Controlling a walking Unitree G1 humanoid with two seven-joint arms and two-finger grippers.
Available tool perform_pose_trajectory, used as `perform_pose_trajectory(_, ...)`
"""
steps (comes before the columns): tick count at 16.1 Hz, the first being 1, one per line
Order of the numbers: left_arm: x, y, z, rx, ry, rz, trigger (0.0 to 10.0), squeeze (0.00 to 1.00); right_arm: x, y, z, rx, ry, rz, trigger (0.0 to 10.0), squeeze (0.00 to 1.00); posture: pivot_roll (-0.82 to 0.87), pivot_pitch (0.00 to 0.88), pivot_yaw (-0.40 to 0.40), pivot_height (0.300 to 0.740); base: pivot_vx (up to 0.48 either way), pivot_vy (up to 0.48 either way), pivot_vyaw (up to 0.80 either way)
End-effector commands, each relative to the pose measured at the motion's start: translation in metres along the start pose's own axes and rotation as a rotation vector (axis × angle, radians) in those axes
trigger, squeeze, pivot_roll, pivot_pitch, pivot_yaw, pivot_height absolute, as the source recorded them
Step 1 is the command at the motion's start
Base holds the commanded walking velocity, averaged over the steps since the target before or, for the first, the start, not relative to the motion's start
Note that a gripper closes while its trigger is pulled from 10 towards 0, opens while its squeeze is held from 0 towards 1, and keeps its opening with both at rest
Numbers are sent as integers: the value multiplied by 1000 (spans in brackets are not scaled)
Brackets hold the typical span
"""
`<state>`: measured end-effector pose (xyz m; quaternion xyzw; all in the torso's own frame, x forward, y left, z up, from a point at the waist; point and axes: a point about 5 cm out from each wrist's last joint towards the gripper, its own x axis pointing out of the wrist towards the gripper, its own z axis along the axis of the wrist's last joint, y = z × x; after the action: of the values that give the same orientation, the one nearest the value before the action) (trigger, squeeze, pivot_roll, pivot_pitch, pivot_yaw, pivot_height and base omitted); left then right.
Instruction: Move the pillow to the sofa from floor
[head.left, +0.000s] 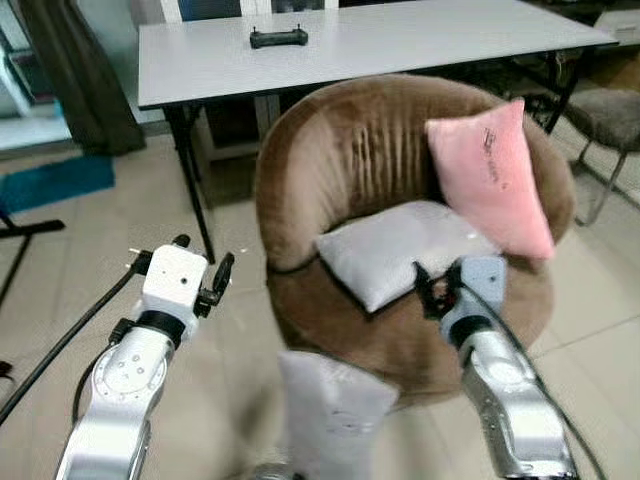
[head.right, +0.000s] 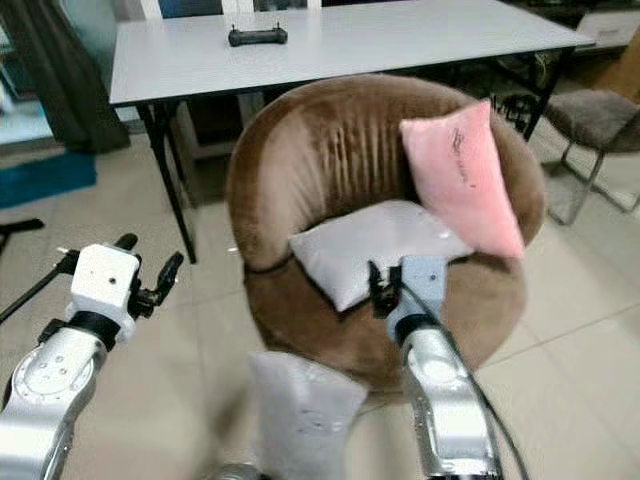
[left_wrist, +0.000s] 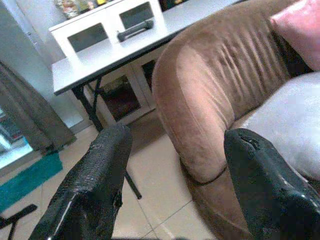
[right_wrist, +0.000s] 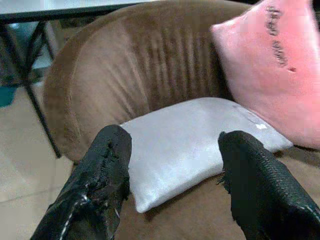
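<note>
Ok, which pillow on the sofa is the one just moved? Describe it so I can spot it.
Find the round brown sofa in front of the long table. Lying flat on its seat is the grey pillow, just beyond the open right gripper. The pink pillow beside it leans upright against the backrest.

Two pillows, grey (head.left: 400, 250) and pink (head.left: 492, 180); one sofa (head.left: 330, 150); one table (head.left: 400, 45); one controller (head.left: 278, 38).

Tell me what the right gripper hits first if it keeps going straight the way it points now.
Most likely the grey pillow lying on the brown sofa seat. The right gripper, fingers open, points straight at its front edge, with nothing between. Depth is uncertain, so the sofa's seat front could come first.
</note>
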<state>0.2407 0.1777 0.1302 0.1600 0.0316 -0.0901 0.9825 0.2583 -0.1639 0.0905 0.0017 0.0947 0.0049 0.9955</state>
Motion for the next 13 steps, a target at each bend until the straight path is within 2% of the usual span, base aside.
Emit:
perform_pose_trajectory(1, 1, 0, 2, 6, -1, -12, 10000, 0, -2, -5, 1, 1, -3, -28, 10000, 0, 159, 0, 54, 740, 0, 405, -800)
perform_pose_trajectory(5, 6, -2, 0, -15, -4, -4, 10000, 0, -7, -14, 13, -17, -25, -65, 10000, 0, 114, 0, 34, 740, 0, 410, -800)
perform_pose_trajectory(9, 10, -5, -1, -28, -11, -8, 10000, 0, -14, -20, 12, -24, -16, -84, 10000, 0, 82, 0, 33, 740, 0, 407, -800)
perform_pose_trajectory(13, 13, -7, -2, -36, -19, -5, 10000, 0, -17, -18, 6, 3, 26, -88, 10000, 0, 83, 0, 16, 740, 0, 409, 0)
